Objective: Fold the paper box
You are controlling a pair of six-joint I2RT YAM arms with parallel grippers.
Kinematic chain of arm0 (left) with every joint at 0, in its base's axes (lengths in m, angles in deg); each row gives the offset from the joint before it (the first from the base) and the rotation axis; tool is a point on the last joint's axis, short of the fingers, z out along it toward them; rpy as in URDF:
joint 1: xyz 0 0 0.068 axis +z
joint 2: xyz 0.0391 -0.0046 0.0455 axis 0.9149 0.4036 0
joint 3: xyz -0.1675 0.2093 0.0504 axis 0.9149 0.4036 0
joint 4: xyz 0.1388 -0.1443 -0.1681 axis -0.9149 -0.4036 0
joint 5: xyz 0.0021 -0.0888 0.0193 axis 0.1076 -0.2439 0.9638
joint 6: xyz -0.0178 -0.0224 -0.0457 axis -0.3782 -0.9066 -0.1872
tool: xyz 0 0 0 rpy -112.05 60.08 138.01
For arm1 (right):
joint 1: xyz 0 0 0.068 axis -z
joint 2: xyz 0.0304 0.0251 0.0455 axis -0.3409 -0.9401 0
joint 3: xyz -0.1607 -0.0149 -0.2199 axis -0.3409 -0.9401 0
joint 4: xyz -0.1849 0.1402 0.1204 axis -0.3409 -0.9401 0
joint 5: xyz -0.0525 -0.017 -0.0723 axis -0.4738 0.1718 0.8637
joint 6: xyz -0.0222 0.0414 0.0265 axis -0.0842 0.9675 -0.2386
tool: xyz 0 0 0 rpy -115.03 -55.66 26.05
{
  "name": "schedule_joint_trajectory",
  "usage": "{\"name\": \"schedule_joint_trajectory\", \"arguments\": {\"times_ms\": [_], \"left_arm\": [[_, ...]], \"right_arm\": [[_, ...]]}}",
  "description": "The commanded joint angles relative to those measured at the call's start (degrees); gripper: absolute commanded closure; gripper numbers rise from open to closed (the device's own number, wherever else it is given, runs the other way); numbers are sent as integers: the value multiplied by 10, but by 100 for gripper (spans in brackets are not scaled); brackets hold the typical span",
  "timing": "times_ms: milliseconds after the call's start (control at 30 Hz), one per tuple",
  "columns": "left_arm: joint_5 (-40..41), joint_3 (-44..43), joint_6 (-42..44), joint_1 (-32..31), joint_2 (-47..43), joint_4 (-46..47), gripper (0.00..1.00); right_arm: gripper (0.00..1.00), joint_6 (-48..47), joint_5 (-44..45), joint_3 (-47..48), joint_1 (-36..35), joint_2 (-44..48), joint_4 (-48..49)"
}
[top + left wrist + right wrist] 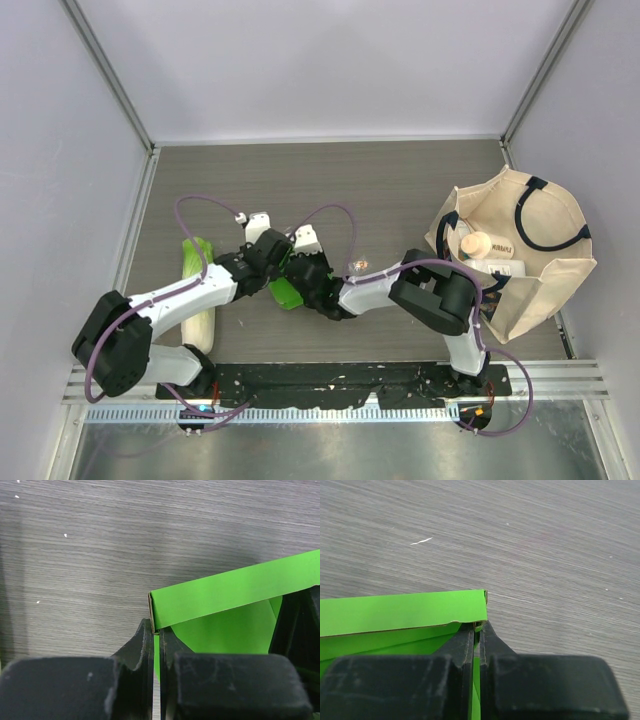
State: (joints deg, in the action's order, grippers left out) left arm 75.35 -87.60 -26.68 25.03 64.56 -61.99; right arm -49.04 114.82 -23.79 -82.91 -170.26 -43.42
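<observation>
The paper box [287,293] is bright green thin cardboard, mostly hidden under both grippers in the top view. My left gripper [272,250] is shut on one of its walls; in the left wrist view the gripper [158,632] pinches the wall's end below a folded green flap [235,595]. My right gripper [303,262] is shut on the opposite end; in the right wrist view the gripper [478,628] clamps the green sheet just under a folded flap [405,612]. The two grippers sit close together over the box.
A long pale-green and white cabbage [200,285] lies left of the box, partly under my left arm. A beige tote bag [515,255] with items inside stands at the right. White side walls enclose the grey wooden table [330,180].
</observation>
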Motion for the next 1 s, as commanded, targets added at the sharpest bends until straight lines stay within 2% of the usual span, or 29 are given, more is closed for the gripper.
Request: {"name": "schedule_joint_trajectory", "arguments": {"times_ms": [0, 67, 167, 267, 467, 700, 733, 800, 833, 867, 933, 967], "left_arm": [[-21, -30, -16, -3, -32, 21, 100], [-32, -24, -23, -3, -37, 30, 100], [-53, -16, -31, -3, -38, 41, 100], [-73, -3, -44, -3, -36, 58, 100], [-122, 10, -67, -2, -30, 87, 100], [-114, 4, -74, -3, -13, 88, 100], [-105, 4, -73, -2, -10, 85, 100], [-70, 8, -74, -2, -1, 77, 100], [-60, 9, -73, -1, 3, 73, 100], [-51, 9, -71, -1, 6, 70, 100], [-36, 10, -74, 3, 16, 62, 100], [-36, 9, -73, 5, 20, 62, 100]], "right_arm": [[99, -45, 104, -19, 2, -16, 14], [99, -85, 61, -52, 2, -12, 92], [99, -63, 7, -47, 10, -18, 76], [99, -56, -54, -65, 11, -6, 121], [99, -58, 15, -46, 13, -29, 157], [99, -47, -10, -35, 13, -30, 143], [97, -40, -9, -37, 13, -24, 124], [78, -10, -24, -38, 12, 5, 85], [69, 5, -28, -38, 13, 19, 30], [52, 19, -33, -43, 13, 47, 4], [45, 70, -41, -47, 13, 79, -95], [40, 78, -59, -77, 12, 105, -111]]}}
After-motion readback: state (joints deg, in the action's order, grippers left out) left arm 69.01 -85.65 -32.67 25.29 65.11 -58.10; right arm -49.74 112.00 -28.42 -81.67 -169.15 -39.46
